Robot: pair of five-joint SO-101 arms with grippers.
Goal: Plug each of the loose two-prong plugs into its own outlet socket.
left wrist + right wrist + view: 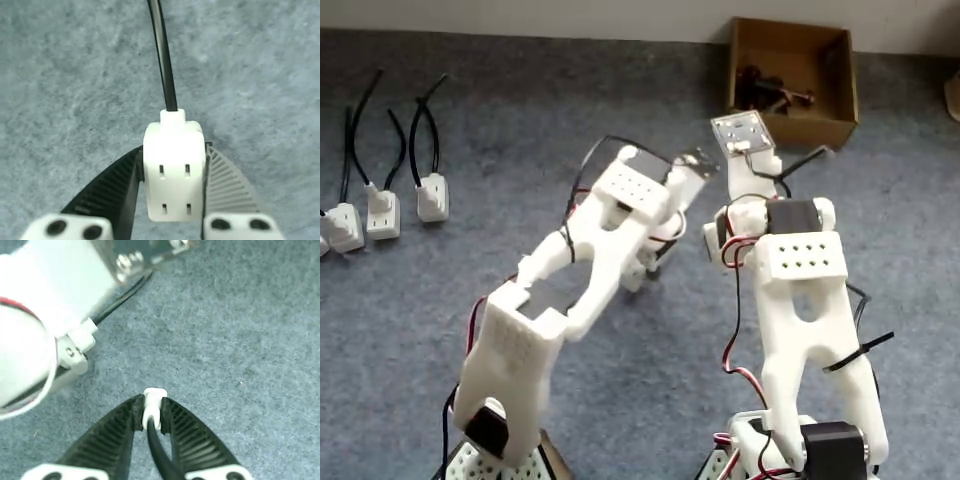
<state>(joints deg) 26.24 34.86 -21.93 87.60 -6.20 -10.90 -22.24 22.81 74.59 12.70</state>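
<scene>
The loose plug (154, 396) is pinched at the tips of the right claw (153, 405), which is closed tight on its small white body. Its prongs cannot be made out. The outlet socket (174, 175) is clamped by 2 sides in the left claw (174, 152), closed around it over the grey tabletop (60, 75). Its 4 slots face that wrist and its cord (162, 50) runs away. The plug looks near this socket, 4 spare sockets (383, 212) lie well apart from it, and a cardboard box (790, 80) stands near it. The likeliest failure is the prongs missing the slots, since the slotted face is turned toward the left arm. With so small a grip, pushing could twist the plug or slide the socket backward.
</scene>
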